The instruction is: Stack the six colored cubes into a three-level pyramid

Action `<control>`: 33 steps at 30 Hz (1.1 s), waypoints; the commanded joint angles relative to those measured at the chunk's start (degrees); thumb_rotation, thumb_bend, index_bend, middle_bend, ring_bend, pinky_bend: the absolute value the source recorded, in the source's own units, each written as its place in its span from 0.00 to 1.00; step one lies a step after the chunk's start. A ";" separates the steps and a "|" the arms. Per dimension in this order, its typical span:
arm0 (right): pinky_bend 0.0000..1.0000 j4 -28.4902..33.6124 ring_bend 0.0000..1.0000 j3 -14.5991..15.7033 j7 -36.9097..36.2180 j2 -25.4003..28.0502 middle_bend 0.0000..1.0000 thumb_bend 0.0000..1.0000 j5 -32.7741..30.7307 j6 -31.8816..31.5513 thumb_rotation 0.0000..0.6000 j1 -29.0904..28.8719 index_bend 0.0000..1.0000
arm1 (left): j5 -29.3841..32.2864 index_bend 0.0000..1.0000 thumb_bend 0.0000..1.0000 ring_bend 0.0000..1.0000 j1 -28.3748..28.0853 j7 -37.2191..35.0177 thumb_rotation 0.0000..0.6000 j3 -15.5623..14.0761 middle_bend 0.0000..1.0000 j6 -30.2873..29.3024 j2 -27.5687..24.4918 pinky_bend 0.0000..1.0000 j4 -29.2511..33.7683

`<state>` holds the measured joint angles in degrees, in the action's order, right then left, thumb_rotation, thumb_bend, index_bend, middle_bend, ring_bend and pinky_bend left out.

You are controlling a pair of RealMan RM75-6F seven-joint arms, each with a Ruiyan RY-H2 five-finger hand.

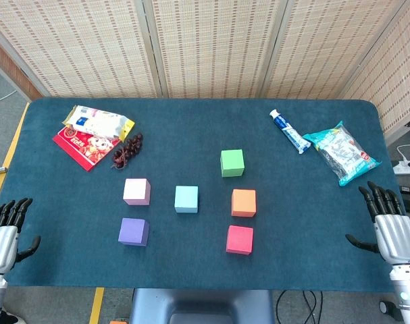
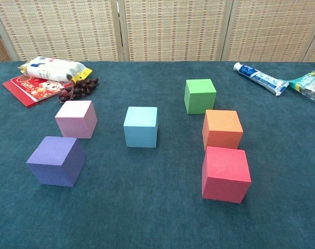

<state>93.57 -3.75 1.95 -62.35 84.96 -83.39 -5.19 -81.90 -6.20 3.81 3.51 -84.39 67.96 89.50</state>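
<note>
Six cubes lie apart on the dark teal table. Green cube is farthest back, with the orange cube and red cube in front of it. Light blue cube sits in the middle. Pink cube and purple cube are on the left. My left hand hovers open at the table's left front edge. My right hand hovers open at the right edge. Neither hand shows in the chest view.
At the back left lie a white and yellow snack pack, a red packet and a bunch of dark grapes. At the back right are a toothpaste tube and a teal wrapped pack.
</note>
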 commanded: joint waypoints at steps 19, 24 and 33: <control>0.07 2.06 0.00 -0.13 -2.26 2.88 0.07 0.03 3.97 -3.57 1.00 0.67 0.00 | -4.01 0.14 0.35 0.08 -15.11 -10.64 1.00 6.27 0.13 14.31 -2.29 0.14 -2.97; 0.07 3.69 0.00 -0.58 -0.72 3.85 0.07 0.03 3.29 -2.31 1.00 -0.11 0.00 | -1.22 0.14 0.35 0.10 -23.30 -15.38 1.00 7.84 0.14 26.54 -0.41 0.15 -7.18; 0.07 4.35 0.00 -1.11 0.51 3.85 0.07 0.03 0.58 0.09 1.00 -0.95 0.00 | -0.74 0.02 0.35 0.00 -33.15 -17.98 1.00 6.04 0.04 41.50 3.22 0.10 -11.53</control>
<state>97.94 -4.78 2.37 -58.47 85.75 -83.51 -6.01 -83.06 -36.99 -13.13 10.08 -45.50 69.78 79.61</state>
